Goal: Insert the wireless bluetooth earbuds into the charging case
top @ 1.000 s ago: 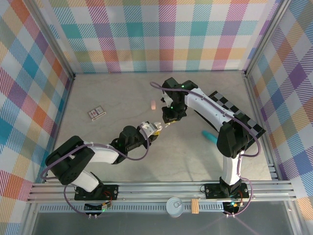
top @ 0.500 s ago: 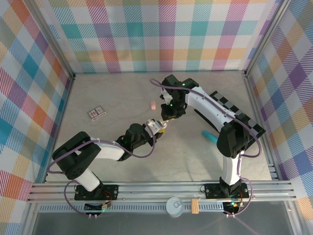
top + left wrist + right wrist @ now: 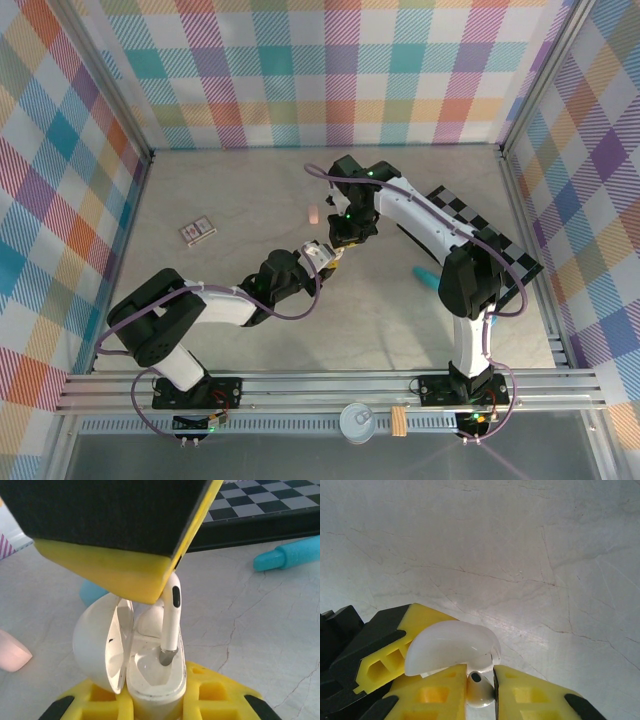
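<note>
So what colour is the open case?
The case is white; the left wrist view shows it best.

No text, brand or number can be read. Small flat box [image 3: 197, 231] on the table has dark and reddish print, too small to make out. Can top [image 3: 357, 421] by the front rail: markings blurred. Charging case [image 3: 148, 687] lid has a tiny dark speck and the earbud [image 3: 170, 625] a dark oval, neither of them lettering.
</note>
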Robot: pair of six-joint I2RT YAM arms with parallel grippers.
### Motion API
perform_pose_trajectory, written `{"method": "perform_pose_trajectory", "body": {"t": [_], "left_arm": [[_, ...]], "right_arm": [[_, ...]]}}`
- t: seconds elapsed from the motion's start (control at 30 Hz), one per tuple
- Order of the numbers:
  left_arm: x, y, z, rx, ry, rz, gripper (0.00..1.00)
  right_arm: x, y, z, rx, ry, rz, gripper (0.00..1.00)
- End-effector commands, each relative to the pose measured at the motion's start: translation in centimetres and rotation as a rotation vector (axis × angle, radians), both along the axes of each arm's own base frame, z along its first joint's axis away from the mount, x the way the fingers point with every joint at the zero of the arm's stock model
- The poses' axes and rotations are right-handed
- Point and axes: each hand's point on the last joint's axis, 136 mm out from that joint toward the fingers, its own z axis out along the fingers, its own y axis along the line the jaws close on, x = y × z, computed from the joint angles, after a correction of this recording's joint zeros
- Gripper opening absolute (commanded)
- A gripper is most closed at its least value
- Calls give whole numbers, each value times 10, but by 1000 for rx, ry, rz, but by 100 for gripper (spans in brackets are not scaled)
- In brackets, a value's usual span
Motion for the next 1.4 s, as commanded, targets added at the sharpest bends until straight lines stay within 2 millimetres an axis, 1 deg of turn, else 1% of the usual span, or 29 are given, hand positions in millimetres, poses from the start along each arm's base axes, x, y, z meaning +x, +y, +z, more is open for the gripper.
{"method": "perform_pose_trajectory", "body": {"t": [0.0, 0.33, 0.7, 0.8, 0.93, 1.07, 1.27, 1.37], "left_arm": [[2, -9, 12, -16, -27, -13, 5], [1, -12, 16, -18, -25, -20, 5], [2, -13, 18, -28, -24, -16, 5], [4, -8, 13, -23, -24, 8, 5], [4, 2, 1, 5, -17, 46, 5], [2, 6, -6, 16, -5, 53, 5], [2, 16, -16, 57, 4, 82, 5], [2, 22, -19, 68, 9, 93, 5]], "right_arm": [[3, -1, -1, -9, 6, -18, 20], [4, -2, -8, -54, 1, -16, 20], [8, 5, -9, -37, -10, -31, 20], [7, -1, -8, -51, -21, -42, 20], [4, -9, -5, -42, -21, -63, 20], [1, -18, -9, -40, -13, -87, 20], [-5, -33, -26, -41, 25, -128, 20], [-9, -40, -42, -63, 54, -141, 20]]}}
